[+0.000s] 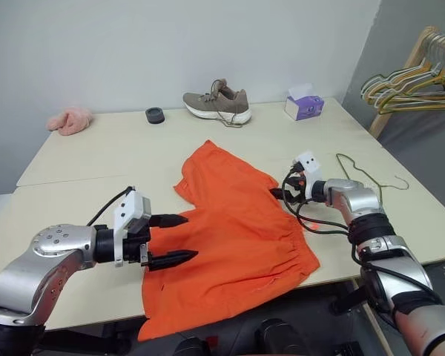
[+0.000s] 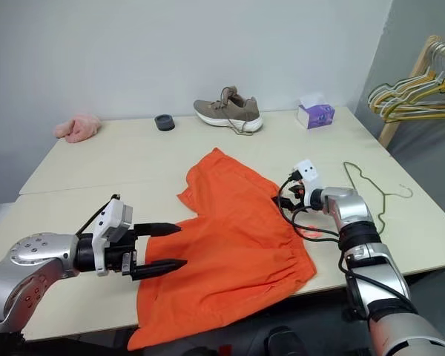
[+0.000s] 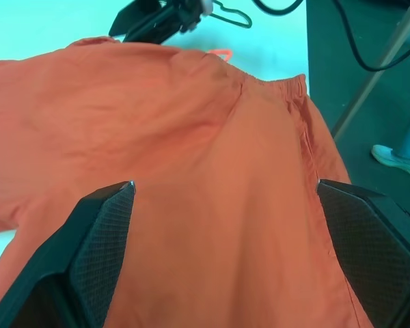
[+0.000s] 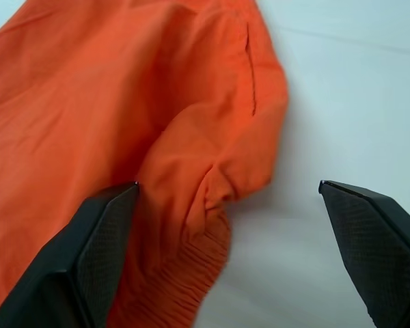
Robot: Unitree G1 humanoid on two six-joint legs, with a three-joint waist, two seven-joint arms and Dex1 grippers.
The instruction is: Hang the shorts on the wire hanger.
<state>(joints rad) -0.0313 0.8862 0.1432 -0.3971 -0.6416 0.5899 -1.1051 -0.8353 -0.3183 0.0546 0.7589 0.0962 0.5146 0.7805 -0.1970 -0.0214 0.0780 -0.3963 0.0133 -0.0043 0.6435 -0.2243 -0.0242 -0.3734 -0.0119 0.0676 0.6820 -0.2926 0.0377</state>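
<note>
The orange shorts lie spread across the middle of the table, their lower part hanging over the near edge. The gathered waistband faces right. My left gripper is open, its black fingers just above the shorts' left side. At the shorts' far right edge my right gripper is open; in the right wrist view the bunched fabric edge sits beside one finger. The wire hanger lies flat on the table just right of the right gripper, apart from the shorts.
A tan shoe, a black round object, a pink fluffy cloth and a purple tissue box stand along the table's far side. A rack of yellow and green hangers is off the table's right end.
</note>
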